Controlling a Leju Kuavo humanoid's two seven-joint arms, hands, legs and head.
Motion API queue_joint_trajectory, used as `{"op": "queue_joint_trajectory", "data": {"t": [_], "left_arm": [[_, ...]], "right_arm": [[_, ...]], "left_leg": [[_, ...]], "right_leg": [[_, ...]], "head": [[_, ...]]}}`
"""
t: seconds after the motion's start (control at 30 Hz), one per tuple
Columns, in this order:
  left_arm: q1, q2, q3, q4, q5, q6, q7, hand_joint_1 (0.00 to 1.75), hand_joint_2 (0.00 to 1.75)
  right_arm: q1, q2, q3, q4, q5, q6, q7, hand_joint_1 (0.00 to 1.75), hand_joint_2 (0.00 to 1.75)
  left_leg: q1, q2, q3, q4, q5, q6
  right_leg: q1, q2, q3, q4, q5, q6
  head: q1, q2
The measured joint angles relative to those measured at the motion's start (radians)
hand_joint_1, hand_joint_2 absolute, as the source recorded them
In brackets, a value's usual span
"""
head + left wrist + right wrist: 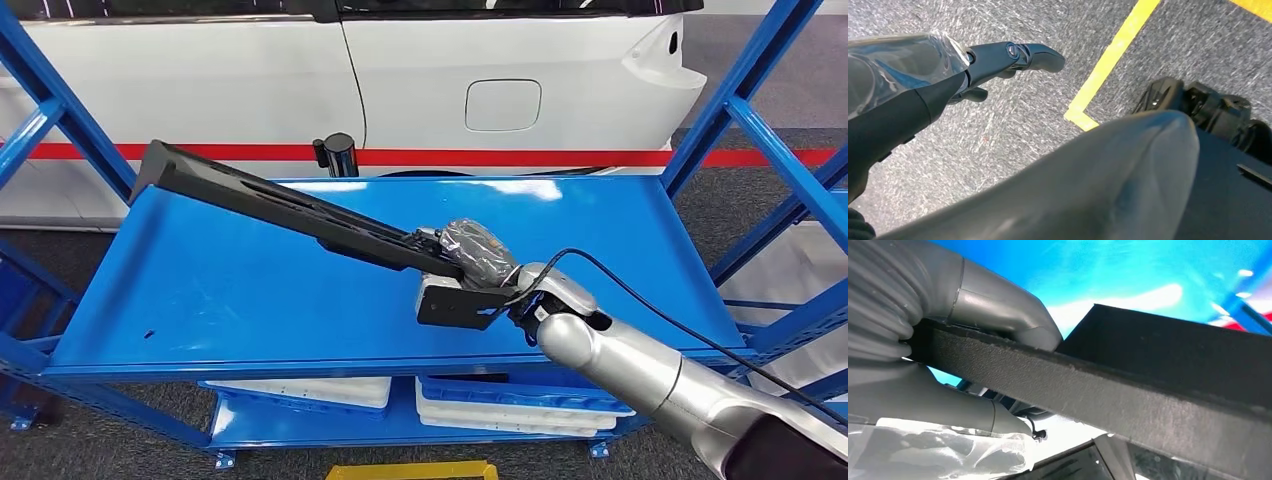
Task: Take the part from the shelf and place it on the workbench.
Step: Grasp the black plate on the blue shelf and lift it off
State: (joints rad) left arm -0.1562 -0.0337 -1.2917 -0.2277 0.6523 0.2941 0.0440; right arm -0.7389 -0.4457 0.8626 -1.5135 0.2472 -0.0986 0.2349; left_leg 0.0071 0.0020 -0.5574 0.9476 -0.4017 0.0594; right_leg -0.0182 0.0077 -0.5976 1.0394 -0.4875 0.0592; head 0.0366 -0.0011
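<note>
A long black part (pixel 280 205) slants over the blue shelf (pixel 250 290), its far end raised at the back left. My right hand (pixel 478 262) grips its near end, close to a flat black plate. In the right wrist view the thick grey thumb (pixel 998 315) and fingers clamp the part's rough black edge (pixel 1108 390). My left hand (pixel 968 65) hangs over grey carpet, its dark fingers (pixel 1038 52) stretched out with nothing in them.
Blue shelf uprights (pixel 735 100) and diagonal braces stand at both sides. A white car (pixel 420 80) is parked behind the shelf. White trays (pixel 500 405) lie on the lower level. Yellow floor tape (pixel 1108 55) crosses the carpet. A black cable (pixel 650 300) runs along my right arm.
</note>
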Motion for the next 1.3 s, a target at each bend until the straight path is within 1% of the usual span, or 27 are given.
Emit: {"op": "queue_joint_trajectory", "data": {"t": [0.1,0.17,0.2,0.23,0.3,0.33,0.37,0.4,0.43,0.47,0.53,0.57,0.67,0.7,0.73,0.77,0.83,0.87,0.9,0.93,1.0,1.03,1.07,1.17,1.2,1.23,1.3], "left_arm": [[-0.001,0.0,0.0,0.0,0.0,0.0,0.0,0.0,0.0],[0.001,0.0,0.0,0.0,-0.002,0.0,-0.001,0.0,0.0],[0.001,0.0,0.0,0.0,-0.002,0.0,-0.001,0.0,0.0],[0.001,0.0,0.0,0.0,-0.003,0.001,-0.002,0.0,0.44],[0.003,0.0,0.0,0.0,-0.003,-0.001,-0.009,0.0,1.31],[0.005,0.0,0.0,0.0,-0.003,-0.002,-0.015,0.0,1.75],[0.008,0.0,0.0,0.0,-0.002,-0.004,-0.021,0.0,1.75],[0.009,0.0,0.0,0.0,-0.002,-0.004,-0.026,0.0,1.75],[0.01,0.0,0.0,0.0,-0.002,-0.004,-0.03,0.0,1.75],[0.011,0.001,0.0,0.0,-0.002,-0.004,-0.035,0.0,1.75],[0.011,0.002,0.0,0.0,-0.003,0.0,-0.045,0.0,1.75],[0.011,0.002,0.0,0.0,-0.003,0.004,-0.052,0.0,1.75],[0.014,0.002,0.0,0.0,-0.003,0.021,-0.081,0.0,1.75],[0.015,0.003,0.0,0.0,-0.002,0.029,-0.098,0.0,1.75],[0.014,0.003,0.001,0.0,0.0,0.037,-0.117,0.0,1.75],[0.012,0.003,0.002,0.0,0.002,0.044,-0.138,0.0,1.75],[0.01,0.003,0.003,0.0,0.007,0.056,-0.175,0.0,1.75],[0.009,0.003,0.004,0.0,0.01,0.063,-0.19,0.0,1.75],[0.008,0.003,0.006,0.0,0.013,0.07,-0.2,0.0,1.75],[0.006,0.003,0.009,0.0,0.016,0.076,-0.208,0.0,1.75],[0.001,0.003,0.017,0.0,0.026,0.081,-0.221,0.0,1.75],[-0.002,0.003,0.021,0.0,0.034,0.079,-0.229,0.0,1.75],[-0.004,0.003,0.026,0.0,0.042,0.076,-0.236,0.0,1.75],[-0.008,0.003,0.04,0.0,0.052,0.069,-0.236,0.0,1.75],[-0.008,0.003,0.044,0.0,0.054,0.069,-0.232,0.0,1.75],[-0.009,0.003,0.047,0.0,0.056,0.069,-0.229,0.0,1.75],[-0.009,0.004,0.054,0.0,0.064,0.068,-0.223,0.0,1.75]], "right_arm": [[0.007,0.0,-0.012,-0.015,-0.039,-0.019,-0.019,1.75,1.75],[0.016,0.0,-0.026,-0.031,-0.079,-0.036,-0.036,1.75,1.75],[0.022,0.001,-0.038,-0.049,-0.121,-0.047,-0.055,1.75,1.75],[0.03,0.003,-0.062,-0.08,-0.207,-0.062,-0.092,1.75,1.75],[0.052,0.016,-0.121,-0.164,-0.42,-0.083,-0.195,1.75,1.75],[0.063,0.022,-0.143,-0.197,-0.503,-0.087,-0.237,1.75,1.75],[0.073,0.027,-0.156,-0.218,-0.545,-0.086,-0.261,1.75,1.75],[0.081,0.028,-0.159,-0.227,-0.558,-0.084,-0.269,1.75,1.75],[0.088,0.03,-0.164,-0.237,-0.57,-0.082,-0.278,1.75,1.75],[0.093,0.031,-0.168,-0.248,-0.58,-0.08,-0.286,1.75,1.75],[0.101,0.033,-0.175,-0.271,-0.596,-0.076,-0.3,1.75,1.75],[0.106,0.034,-0.177,-0.283,-0.601,-0.073,-0.306,1.75,1.75],[0.129,0.035,-0.181,-0.315,-0.605,-0.069,-0.315,1.75,1.75],[0.137,0.035,-0.183,-0.325,-0.603,-0.069,-0.317,1.75,1.75],[0.144,0.035,-0.185,-0.336,-0.6,-0.069,-0.319,1.75,1.75],[0.152,0.035,-0.188,-0.346,-0.596,-0.07,-0.32,1.75,1.75],[0.172,0.035,-0.191,-0.363,-0.585,-0.072,-0.32,1.75,1.75],[0.183,0.035,-0.191,-0.37,-0.58,-0.073,-0.319,1.75,1.75],[0.193,0.035,-0.191,-0.377,-0.576,-0.074,-0.318,1.75,1.75],[0.199,0.035,-0.191,-0.383,-0.573,-0.075,-0.316,1.75,1.75],[0.203,0.035,-0.191,-0.395,-0.566,-0.077,-0.314,1.75,1.75],[0.205,0.035,-0.192,-0.401,-0.563,-0.078,-0.313,1.75,1.75],[0.207,0.035,-0.192,-0.407,-0.56,-0.079,-0.312,1.75,1.75],[0.221,0.034,-0.193,-0.418,-0.553,-0.082,-0.308,1.75,1.75],[0.224,0.034,-0.193,-0.421,-0.551,-0.083,-0.307,1.75,1.75],[0.226,0.033,-0.193,-0.424,-0.55,-0.083,-0.306,1.75,1.75],[0.231,0.033,-0.193,-0.43,-0.548,-0.086,-0.306,1.75,1.75]], "left_leg": [[-0.002,0.0,0.0,0.0,0.0,0.003],[-0.003,0.0,0.0,0.0,-0.001,0.004],[-0.004,-0.001,0.002,0.001,-0.002,0.003],[-0.006,-0.002,0.003,0.002,-0.005,-0.002],[-0.004,-0.004,-0.064,0.153,-0.082,-0.03],[-0.002,-0.004,-0.106,0.24,-0.12,-0.043],[0.001,-0.004,-0.144,0.317,-0.15,-0.051],[0.001,-0.004,-0.142,0.306,-0.134,-0.051],[0.001,-0.004,-0.119,0.254,-0.104,-0.05],[0.002,-0.004,-0.083,0.176,-0.067,-0.047],[-0.002,-0.004,-0.02,0.045,-0.02,-0.039],[-0.004,-0.004,-0.005,0.016,-0.012,-0.034],[-0.008,-0.005,-0.001,0.004,-0.008,-0.017],[-0.007,-0.004,0.001,0.001,-0.006,-0.011],[-0.005,-0.004,0.002,-0.002,-0.003,-0.005],[-0.004,-0.004,0.003,-0.003,-0.002,0.0],[-0.005,-0.004,0.003,-0.003,-0.003,0.004],[-0.005,-0.004,0.004,-0.003,-0.003,0.004],[-0.005,-0.004,0.004,-0.003,-0.004,0.004],[-0.005,-0.004,0.006,-0.002,-0.004,0.003],[-0.006,-0.004,0.008,0.0,-0.007,-0.002],[-0.008,-0.005,0.008,0.001,-0.009,-0.006],[-0.01,-0.005,0.008,0.002,-0.01,-0.01],[-0.008,-0.004,0.005,0.006,-0.014,-0.027],[-0.006,-0.004,-0.001,0.018,-0.024,-0.033],[-0.004,-0.004,-0.015,0.05,-0.045,-0.039],[-0.001,-0.004,-0.071,0.175,-0.109,-0.049]], "right_leg": [[0.0,0.0,-0.046,0.101,-0.049,0.002],[0.0,0.0,-0.094,0.202,-0.083,0.003],[0.0,-0.001,-0.083,0.175,-0.058,0.003],[0.002,-0.002,-0.057,0.116,-0.026,-0.002],[0.004,-0.004,0.019,-0.052,0.053,-0.026],[0.005,-0.004,0.031,-0.079,0.06,-0.037],[0.003,-0.004,0.031,-0.08,0.061,-0.044],[0.004,-0.003,0.032,-0.08,0.061,-0.043],[0.004,-0.002,0.033,-0.08,0.06,-0.043],[0.003,-0.002,0.034,-0.08,0.059,-0.041],[0.007,0.0,0.034,-0.079,0.057,-0.036],[0.009,0.001,0.034,-0.079,0.056,-0.032],[0.006,0.0,0.035,-0.079,0.054,-0.016],[0.005,0.0,0.029,-0.064,0.041,-0.011],[0.004,-0.001,0.014,-0.027,0.018,-0.008],[0.004,-0.002,-0.012,0.032,-0.015,-0.005],[0.004,-0.002,-0.08,0.175,-0.078,-0.002],[0.004,-0.002,-0.102,0.219,-0.088,-0.001],[0.003,-0.002,-0.106,0.223,-0.079,0.0],[0.002,-0.002,-0.088,0.184,-0.051,0.001],[0.0,-0.004,-0.015,0.033,0.018,0.0],[0.001,-0.005,0.015,-0.029,0.041,-0.003],[0.001,-0.005,0.032,-0.066,0.051,-0.007],[0.005,-0.003,0.035,-0.078,0.055,-0.024],[0.005,-0.003,0.035,-0.08,0.057,-0.031],[0.003,-0.003,0.035,-0.081,0.059,-0.036],[0.002,-0.003,0.034,-0.081,0.059,-0.042]], "head": [[0.0,0.0],[0.0,0.0],[0.0,0.0],[0.0,0.0],[-0.002,0.0],[-0.003,0.0],[-0.003,0.0],[-0.003,0.0],[-0.003,0.0],[-0.003,0.0],[-0.003,0.0],[-0.002,0.0],[-0.002,0.0],[-0.001,0.0],[-0.001,0.0],[-0.001,0.0],[0.0,0.0],[0.0,0.0],[0.0,0.0],[0.0,0.0],[0.0,0.0],[-0.001,0.0],[-0.001,0.0],[-0.002,0.0],[-0.002,0.0],[-0.003,0.0],[-0.004,0.0]]}}
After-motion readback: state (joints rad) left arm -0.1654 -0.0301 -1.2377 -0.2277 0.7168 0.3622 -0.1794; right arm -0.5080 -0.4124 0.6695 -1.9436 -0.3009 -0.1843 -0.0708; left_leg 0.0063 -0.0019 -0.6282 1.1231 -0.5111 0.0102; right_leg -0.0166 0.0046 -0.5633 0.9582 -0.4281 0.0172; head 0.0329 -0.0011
